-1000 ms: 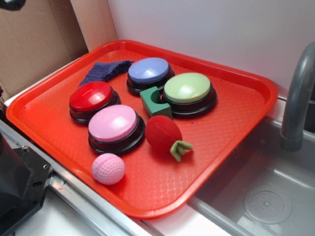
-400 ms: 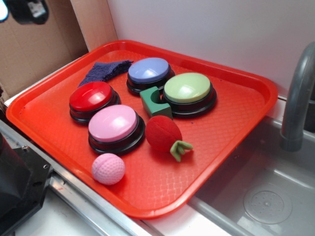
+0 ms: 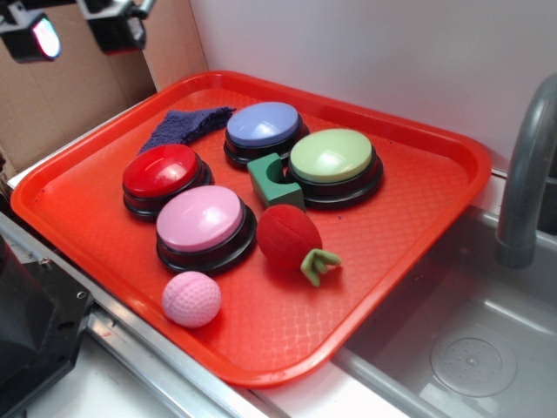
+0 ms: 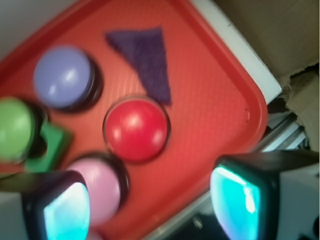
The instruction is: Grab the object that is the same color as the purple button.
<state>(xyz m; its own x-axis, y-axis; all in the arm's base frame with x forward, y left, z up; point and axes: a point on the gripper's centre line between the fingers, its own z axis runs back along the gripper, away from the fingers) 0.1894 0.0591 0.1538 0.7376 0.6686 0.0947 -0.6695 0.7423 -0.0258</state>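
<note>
You have the gripper [image 3: 80, 33] at the top left, jaws apart, above the cardboard and clear of the red tray [image 3: 409, 226]. The purple cloth [image 3: 184, 125] lies flat at the tray's far left, just beside the purple button [image 3: 263, 131] and behind the red button [image 3: 163, 177].

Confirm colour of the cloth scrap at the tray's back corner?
Dark purple-blue cloth, clearest in the wrist view.
</note>
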